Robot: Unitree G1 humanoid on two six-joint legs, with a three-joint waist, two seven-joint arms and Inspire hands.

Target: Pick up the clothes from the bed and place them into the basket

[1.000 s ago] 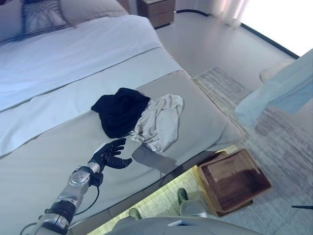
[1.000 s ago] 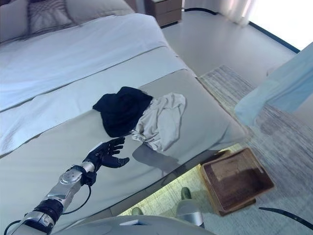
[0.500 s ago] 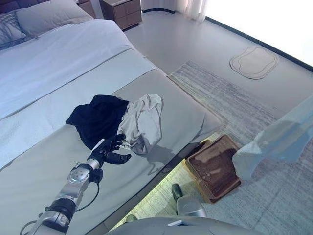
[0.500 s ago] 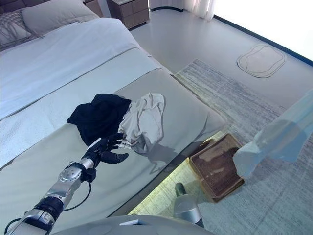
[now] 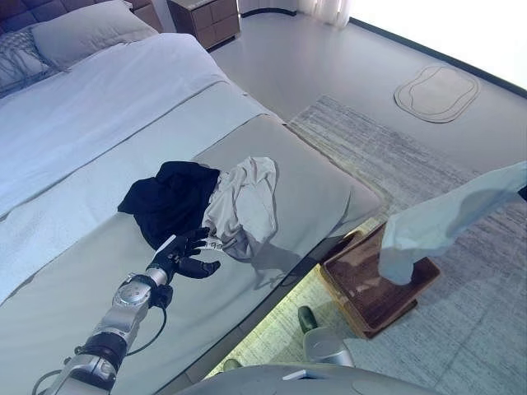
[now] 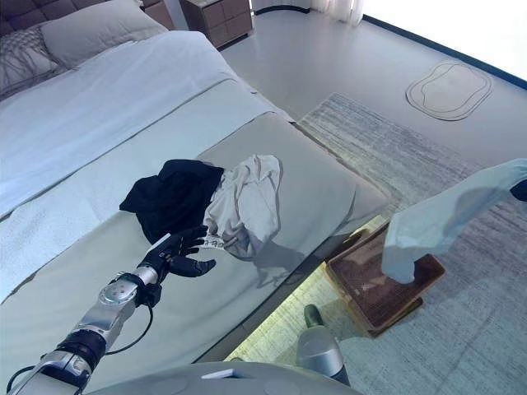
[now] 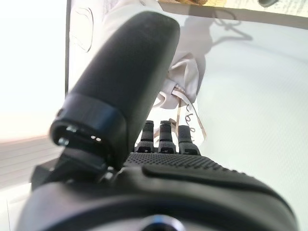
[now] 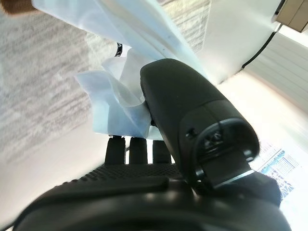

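Note:
A black garment (image 5: 169, 202) and a beige garment (image 5: 244, 206) lie bunched together on the grey bed cover (image 5: 74, 304). My left hand (image 5: 185, 257) hovers open over the cover, with its fingers (image 7: 166, 132) at the beige garment's (image 7: 187, 77) near edge and its drawstring. My right hand (image 6: 519, 190), at the far right, is shut on a light blue garment (image 5: 436, 222), with the thumb (image 8: 192, 120) over the cloth (image 8: 127, 96). The garment hangs over the brown basket (image 5: 366, 292) on the floor beside the bed.
Pillows (image 5: 82, 29) lie at the head of the bed, and a wooden nightstand (image 5: 204, 16) stands beyond them. A grey rug (image 5: 387, 156) covers the floor by the bed, and a small oval mat (image 5: 436, 90) lies farther out.
The light blue garment has swung left and down and now hangs over the basket. The left hand stays at the beige garment's edge. The view has shifted a little.

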